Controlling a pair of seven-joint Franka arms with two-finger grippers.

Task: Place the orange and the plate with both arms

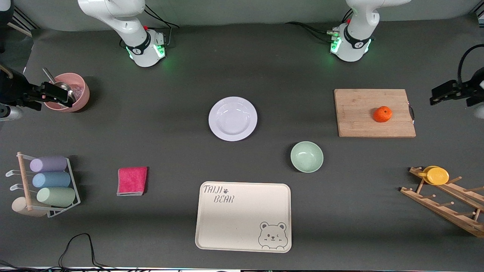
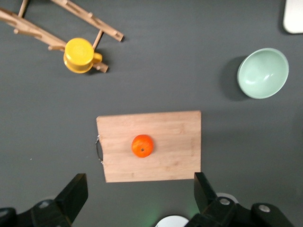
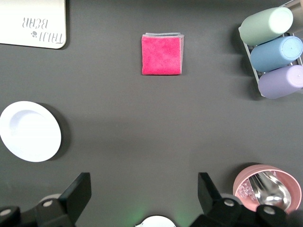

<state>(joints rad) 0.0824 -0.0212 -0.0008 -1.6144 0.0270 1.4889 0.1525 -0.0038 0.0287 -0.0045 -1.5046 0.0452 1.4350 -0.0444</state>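
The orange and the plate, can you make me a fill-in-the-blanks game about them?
1. The orange sits on the wooden ____.
2. The plate is white and has ____ on it.
3. The left gripper and the right gripper both have their fingers ____.
4. The green bowl is ____ to the front camera than the plate.

Missing words: cutting board; nothing; open; nearer
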